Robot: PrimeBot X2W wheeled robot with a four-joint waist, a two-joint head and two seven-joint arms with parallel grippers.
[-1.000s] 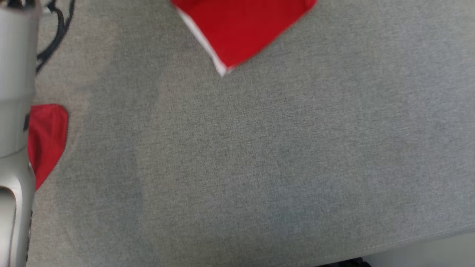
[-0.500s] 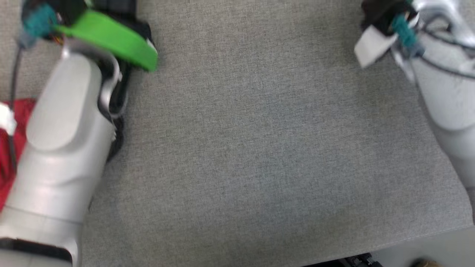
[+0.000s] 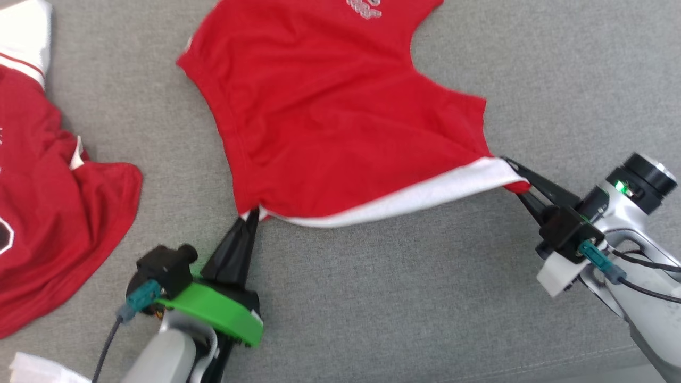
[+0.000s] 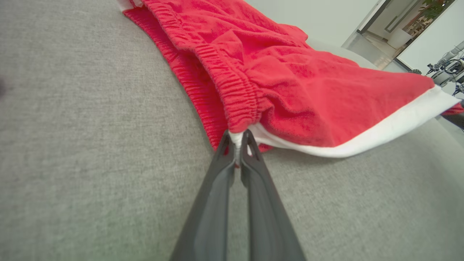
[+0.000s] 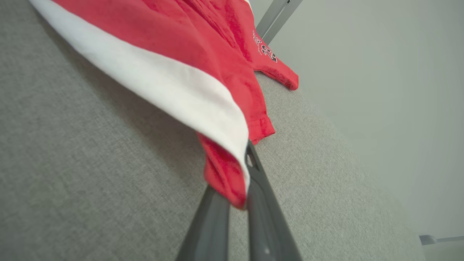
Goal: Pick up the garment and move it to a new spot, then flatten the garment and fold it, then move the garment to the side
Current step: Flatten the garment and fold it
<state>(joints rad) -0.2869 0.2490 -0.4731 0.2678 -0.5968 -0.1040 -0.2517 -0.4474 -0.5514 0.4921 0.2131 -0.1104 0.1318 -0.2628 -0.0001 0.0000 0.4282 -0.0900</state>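
A red garment (image 3: 330,111) with a white band along its near edge lies stretched over the grey fabric surface (image 3: 372,298). My left gripper (image 3: 251,214) is shut on its near left corner, seen close up in the left wrist view as the garment (image 4: 308,87) bunched between the left gripper (image 4: 237,139). My right gripper (image 3: 509,169) is shut on the near right corner. In the right wrist view the garment (image 5: 174,54) drapes over the right gripper (image 5: 243,181). The white edge sags slightly between the two grips.
A second red and white garment (image 3: 42,202) lies crumpled at the far left of the surface. A white scrap (image 3: 37,369) shows at the lower left corner. The surface's front edge (image 3: 612,354) runs along the lower right.
The head camera has shifted only a little between frames; mainly the arms and the garment have moved. Both grippers now show holding the garment's near corners, with the cloth spread between them.
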